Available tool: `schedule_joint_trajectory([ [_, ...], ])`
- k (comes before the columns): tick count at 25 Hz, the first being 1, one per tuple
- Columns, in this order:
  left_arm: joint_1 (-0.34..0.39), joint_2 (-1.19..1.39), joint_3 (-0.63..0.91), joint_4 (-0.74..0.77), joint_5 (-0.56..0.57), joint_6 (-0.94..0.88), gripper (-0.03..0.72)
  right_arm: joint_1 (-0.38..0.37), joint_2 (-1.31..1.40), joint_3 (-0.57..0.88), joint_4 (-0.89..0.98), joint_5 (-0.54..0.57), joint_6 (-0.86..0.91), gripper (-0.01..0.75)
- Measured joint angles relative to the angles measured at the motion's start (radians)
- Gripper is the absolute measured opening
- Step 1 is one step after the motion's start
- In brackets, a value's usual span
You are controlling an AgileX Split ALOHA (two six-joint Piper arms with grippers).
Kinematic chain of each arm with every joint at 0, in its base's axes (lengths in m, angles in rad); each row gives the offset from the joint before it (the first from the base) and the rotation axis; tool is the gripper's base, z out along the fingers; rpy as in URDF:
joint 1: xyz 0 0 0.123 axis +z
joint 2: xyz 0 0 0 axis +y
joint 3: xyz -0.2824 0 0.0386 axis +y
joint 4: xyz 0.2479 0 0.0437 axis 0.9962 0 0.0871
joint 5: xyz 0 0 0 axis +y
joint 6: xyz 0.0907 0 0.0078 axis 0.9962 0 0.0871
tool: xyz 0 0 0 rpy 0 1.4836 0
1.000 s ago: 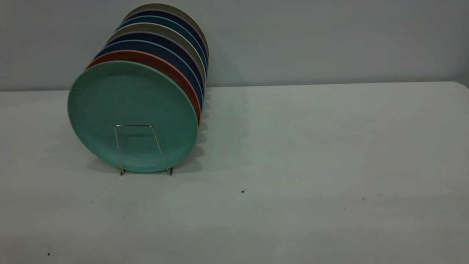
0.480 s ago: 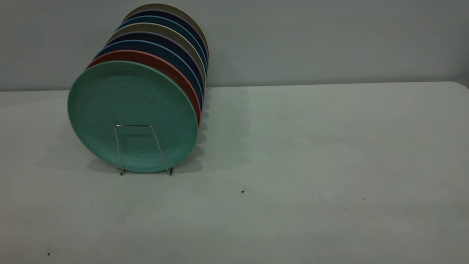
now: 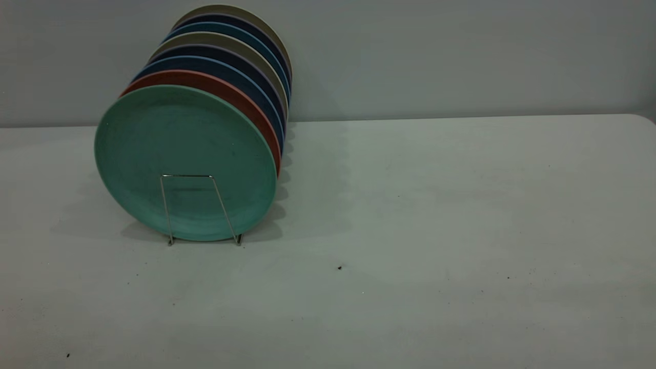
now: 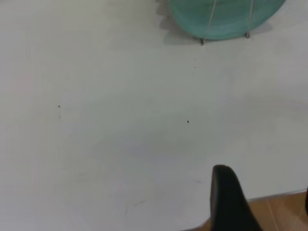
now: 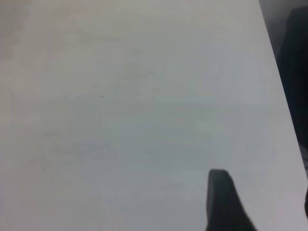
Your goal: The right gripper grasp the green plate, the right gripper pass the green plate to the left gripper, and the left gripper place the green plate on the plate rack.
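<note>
Your green plate (image 3: 184, 161) sits upright at the front of the rack (image 3: 201, 210), left of centre in the exterior frame, with the front wire loop across its lower face. Behind it stand a pink plate (image 3: 218, 87), then dark blue plates (image 3: 225, 69) and beige ones. The worktop (image 3: 435, 215) is pale grey. No arm shows in the exterior frame. Left claw (image 4: 262, 202): one black finger (image 4: 228, 199) in view at the worktop edge, can't tell its opening. Right claw (image 5: 260, 207): same, one finger (image 5: 222, 202) over bare worktop, can't tell.
</note>
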Motion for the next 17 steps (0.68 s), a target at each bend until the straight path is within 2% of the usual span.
schedule_joint_trajectory([
  [4, 0.033, 0.0, 0.0, 0.0, 0.0, 0.0, 0.415, 0.0, 0.0, 0.0, 0.0, 0.0, 0.0, 0.417],
  [17, 0.036, 0.0, 0.0, 0.0, 0.0, -0.001, 0.415, 0.0, 0.0, 0.0, 0.0, 0.0, 0.0, 0.417],
])
